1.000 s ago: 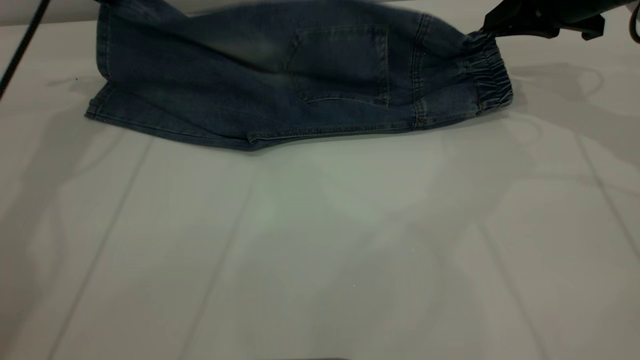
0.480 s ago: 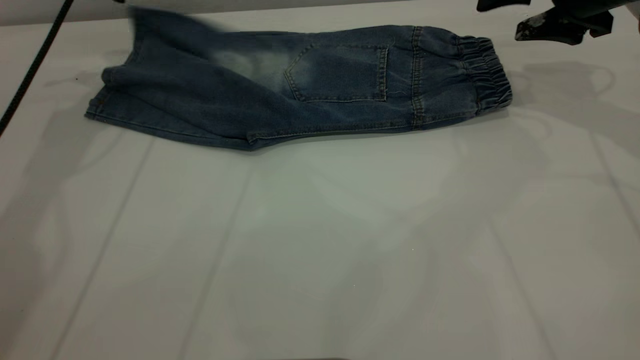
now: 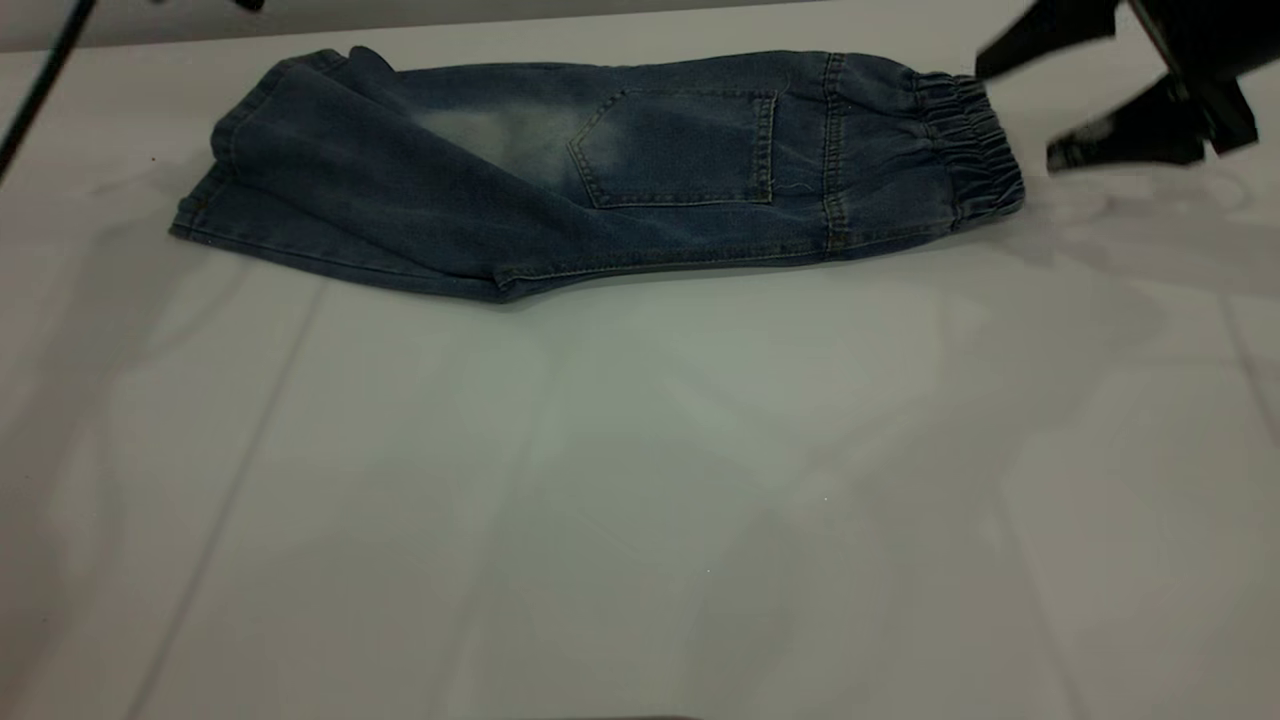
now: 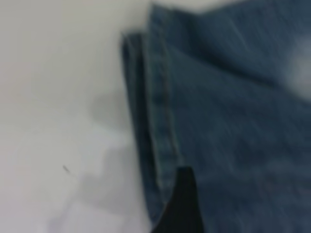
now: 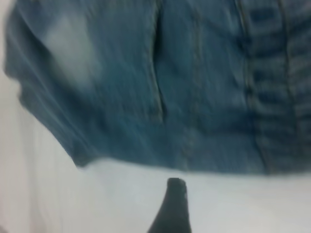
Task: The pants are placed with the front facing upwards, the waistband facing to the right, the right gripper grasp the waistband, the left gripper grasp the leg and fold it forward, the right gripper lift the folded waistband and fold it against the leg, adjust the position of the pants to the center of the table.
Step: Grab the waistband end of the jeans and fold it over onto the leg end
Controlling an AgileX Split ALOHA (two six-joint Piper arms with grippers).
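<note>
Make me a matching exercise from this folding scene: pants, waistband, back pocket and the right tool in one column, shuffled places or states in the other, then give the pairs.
Column one:
1. pants
2. waistband
3. back pocket
4. right tool

Column two:
A. open, off the cloth, past the pants' right end
B. folded lengthwise, lying flat at the table's far side
C. gathered band at the pants' right end
D. stitched patch beside a pale faded spot

Pairs: 1-B, 2-C, 3-D, 4-A
</note>
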